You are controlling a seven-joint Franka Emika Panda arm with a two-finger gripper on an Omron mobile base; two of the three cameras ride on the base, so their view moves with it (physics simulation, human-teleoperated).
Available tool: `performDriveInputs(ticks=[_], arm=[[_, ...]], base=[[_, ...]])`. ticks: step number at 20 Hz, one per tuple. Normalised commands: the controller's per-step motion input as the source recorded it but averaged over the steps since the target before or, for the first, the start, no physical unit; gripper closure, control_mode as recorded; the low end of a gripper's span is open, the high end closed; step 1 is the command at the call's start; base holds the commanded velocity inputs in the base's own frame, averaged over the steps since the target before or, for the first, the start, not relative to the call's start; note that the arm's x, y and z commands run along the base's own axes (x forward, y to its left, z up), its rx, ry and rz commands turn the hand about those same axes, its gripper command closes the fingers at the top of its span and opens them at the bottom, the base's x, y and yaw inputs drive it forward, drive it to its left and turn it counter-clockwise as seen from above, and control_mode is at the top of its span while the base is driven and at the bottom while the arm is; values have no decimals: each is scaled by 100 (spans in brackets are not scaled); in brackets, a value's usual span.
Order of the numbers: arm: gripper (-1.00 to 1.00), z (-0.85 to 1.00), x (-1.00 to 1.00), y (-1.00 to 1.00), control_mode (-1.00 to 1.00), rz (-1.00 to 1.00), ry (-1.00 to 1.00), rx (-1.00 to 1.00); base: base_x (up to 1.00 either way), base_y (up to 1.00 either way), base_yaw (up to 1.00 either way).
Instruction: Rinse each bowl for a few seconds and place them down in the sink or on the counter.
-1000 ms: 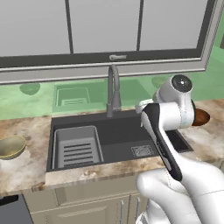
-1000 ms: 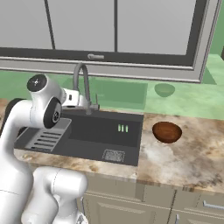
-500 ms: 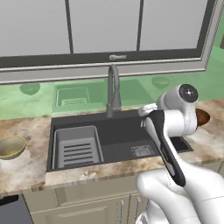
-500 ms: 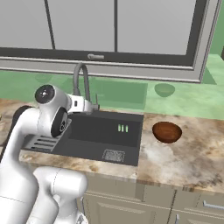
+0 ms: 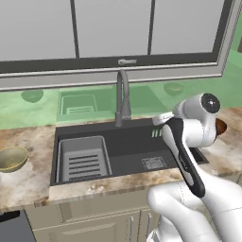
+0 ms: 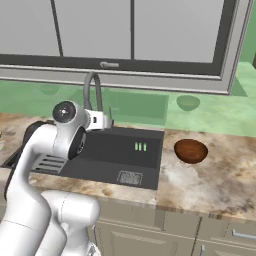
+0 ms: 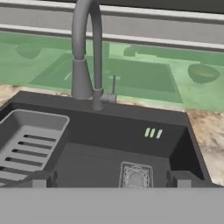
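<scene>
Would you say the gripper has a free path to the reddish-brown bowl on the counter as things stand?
Probably yes. The reddish-brown bowl sits alone on the counter right of the sink; the open gripper hangs above the basin, nothing between them.

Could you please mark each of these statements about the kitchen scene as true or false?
1. The dark reddish-brown round bowl sits on the mottled stone counter to the right of the dark rectangular sink. True.
2. The shiny olive-gold bowl lies inside the sink. False: it rests on the counter left of the sink.
3. The hand is open and holds nothing. True.
4. The grey slotted tray sits in the right half of the sink. False: it is in the left half.
5. The grey curved faucet stands behind the basin. True.
</scene>
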Motion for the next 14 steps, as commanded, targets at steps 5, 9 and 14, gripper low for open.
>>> performDriveInputs(ticks=[5, 9, 14], arm=[[-100, -7, 10, -7, -100, 5, -9, 0], [-100, -8, 11, -5, -100, 5, -11, 0], [-100, -8, 15, -4, -100, 4, -11, 0]], base=[[0, 0, 0], [0, 0, 0], [0, 0, 0]])
